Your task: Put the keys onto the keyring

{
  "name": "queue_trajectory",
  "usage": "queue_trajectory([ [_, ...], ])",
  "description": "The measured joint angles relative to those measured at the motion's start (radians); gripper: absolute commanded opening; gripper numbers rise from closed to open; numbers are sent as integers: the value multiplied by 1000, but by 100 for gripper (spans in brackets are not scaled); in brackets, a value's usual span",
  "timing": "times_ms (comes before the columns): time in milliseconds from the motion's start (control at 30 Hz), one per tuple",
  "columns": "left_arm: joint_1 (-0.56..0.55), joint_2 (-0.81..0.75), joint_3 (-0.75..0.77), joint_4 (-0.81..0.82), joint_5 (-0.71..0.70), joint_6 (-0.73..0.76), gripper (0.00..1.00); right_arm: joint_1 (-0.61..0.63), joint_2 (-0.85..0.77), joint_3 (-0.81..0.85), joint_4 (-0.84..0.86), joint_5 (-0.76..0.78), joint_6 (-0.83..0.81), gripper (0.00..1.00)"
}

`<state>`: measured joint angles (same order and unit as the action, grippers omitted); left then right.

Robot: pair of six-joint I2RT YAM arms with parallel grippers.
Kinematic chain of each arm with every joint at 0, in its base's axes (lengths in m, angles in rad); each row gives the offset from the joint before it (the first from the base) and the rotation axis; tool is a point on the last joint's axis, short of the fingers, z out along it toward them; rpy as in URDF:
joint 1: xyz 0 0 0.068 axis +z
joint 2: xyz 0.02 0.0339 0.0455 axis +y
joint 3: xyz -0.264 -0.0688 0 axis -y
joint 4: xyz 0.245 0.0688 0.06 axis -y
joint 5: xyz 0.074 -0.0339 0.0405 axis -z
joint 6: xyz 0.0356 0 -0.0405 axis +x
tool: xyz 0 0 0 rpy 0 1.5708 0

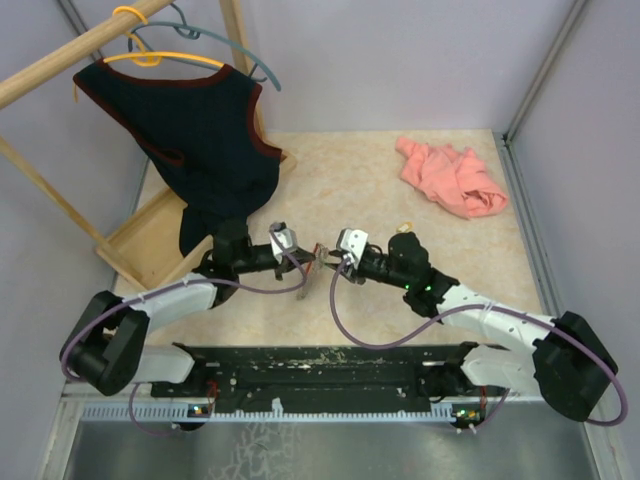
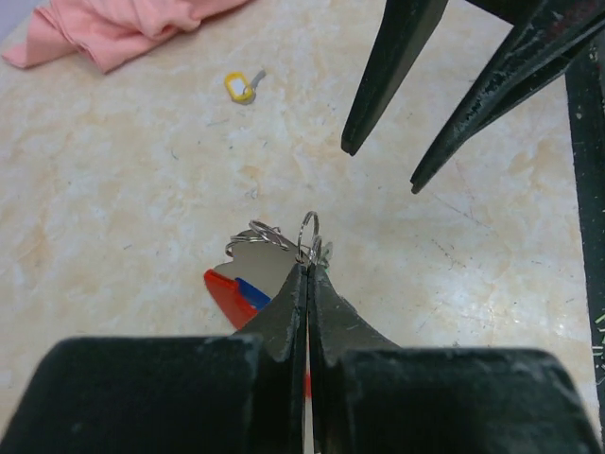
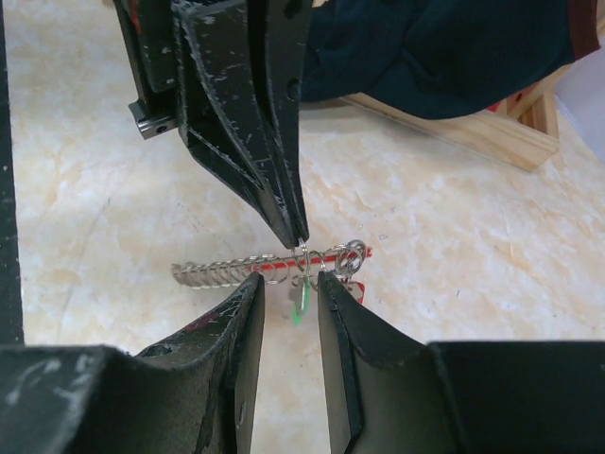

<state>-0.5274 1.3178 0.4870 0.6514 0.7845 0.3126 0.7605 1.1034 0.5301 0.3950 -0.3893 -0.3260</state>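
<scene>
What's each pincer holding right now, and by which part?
The left pincer is shut on the keyring, pinching a small metal ring at its tip. The right pincer is open and holds nothing.

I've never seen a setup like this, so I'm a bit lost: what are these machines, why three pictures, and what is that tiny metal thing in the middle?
These are two robot arms bolted to a beige marbled table. One picture looks down from overhead; the other two come from small cameras on each wrist, so each shows its own black fingers. The left hand is pinched shut on a small silver wire ring of the keyring, a flat red strip with a row of silver rings. The right hand sits beside that ring with its fingers apart, gripping nothing. Also on the table are a crumpled pink cloth, a small yellow-tagged key and a wooden rack with a dark vest.
</scene>
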Motion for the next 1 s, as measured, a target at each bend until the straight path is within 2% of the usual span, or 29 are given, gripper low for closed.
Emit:
queue_trajectory([
  [133,-51,-1,65,-169,-87,76,0,0,14,0,-18,-11,-41,28],
  [367,-96,0,86,-290,-150,127,0,0,119,-14,41,-46,-74,28],
  [733,-129,-1,89,-321,-156,157,0,-25,253,-89,256,-73,-46,27],
  [1000,-149,-1,96,-363,-183,179,0,-28,260,-98,312,-108,-40,17],
])
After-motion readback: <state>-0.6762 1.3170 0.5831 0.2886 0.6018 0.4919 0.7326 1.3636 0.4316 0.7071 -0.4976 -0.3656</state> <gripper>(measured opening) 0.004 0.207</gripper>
